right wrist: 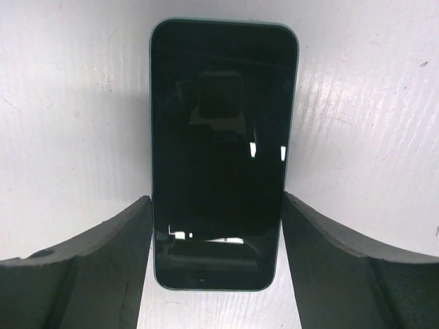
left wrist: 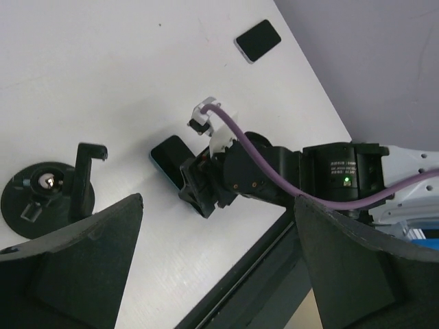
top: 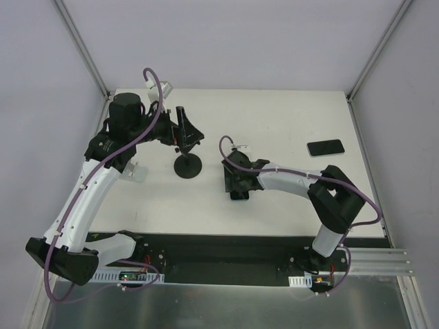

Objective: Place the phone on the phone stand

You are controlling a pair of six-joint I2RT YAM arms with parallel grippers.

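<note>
The thin black glossy phone (right wrist: 223,137) is lying flat on the white table (right wrist: 75,103), the right pincer (right wrist: 216,205) straddling its long edges; whether it is squeezing, I cannot tell. The left pincer (left wrist: 218,202) is gaping wide by the black disc-based phone stand (left wrist: 41,195).

1 overhead view down on the whole table (top: 274,110); 2 nearer wrist views of it.
</note>
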